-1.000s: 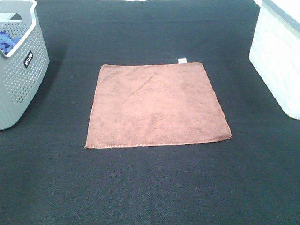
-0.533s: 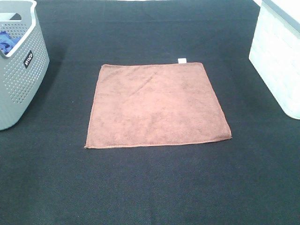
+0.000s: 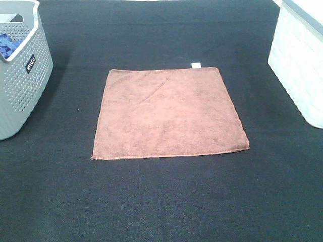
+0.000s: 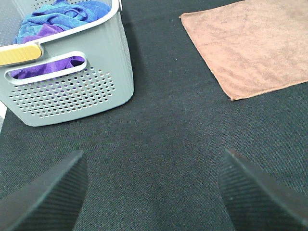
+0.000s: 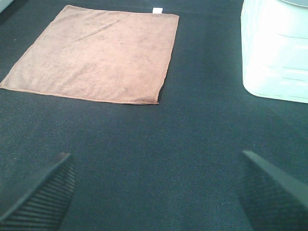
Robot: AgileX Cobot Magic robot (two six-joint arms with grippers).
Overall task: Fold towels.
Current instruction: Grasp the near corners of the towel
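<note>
A brown towel (image 3: 169, 113) lies spread flat on the black table, with a small white tag (image 3: 196, 64) at its far right corner. It also shows in the left wrist view (image 4: 255, 45) and the right wrist view (image 5: 98, 53). My left gripper (image 4: 151, 192) is open and empty over bare table, between the grey basket and the towel's near left corner. My right gripper (image 5: 154, 192) is open and empty over bare table, short of the towel's near right corner. Neither arm shows in the high view.
A grey perforated basket (image 3: 20, 75) stands at the left and holds blue and purple cloths (image 4: 57, 19). A white bin (image 3: 300, 60) stands at the right edge, also in the right wrist view (image 5: 274, 48). The table is covered in black cloth (image 3: 161, 201).
</note>
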